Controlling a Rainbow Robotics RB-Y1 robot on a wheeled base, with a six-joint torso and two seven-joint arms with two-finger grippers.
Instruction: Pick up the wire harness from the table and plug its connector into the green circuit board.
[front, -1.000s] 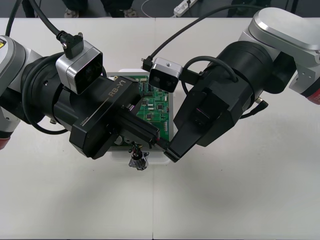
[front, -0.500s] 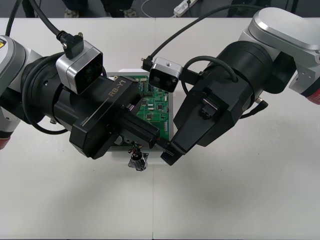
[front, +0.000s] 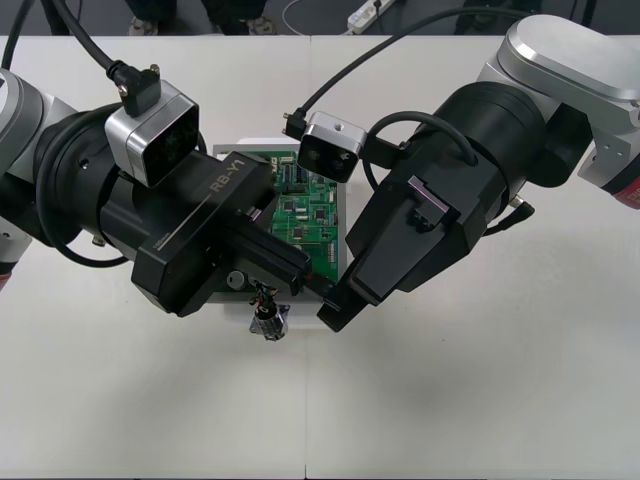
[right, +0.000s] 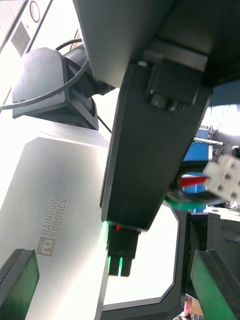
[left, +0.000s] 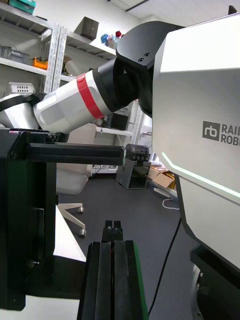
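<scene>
From left claw (front: 305, 281) — thin-wired harness (front: 265, 299) hangs, ending in round metal socket (front: 268, 322).

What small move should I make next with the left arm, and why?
Probably lower the left gripper slowly toward the green circuit board. Its fingers are shut on the wire harness, whose socket end dangles just past the board's near edge, and nothing shows the plug seated. The right gripper waits open beside it.

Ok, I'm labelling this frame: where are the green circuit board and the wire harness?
green circuit board (front: 312, 215), front view, exposed green middle.
wire harness (front: 268, 322), front view, round metal socket end.
</scene>
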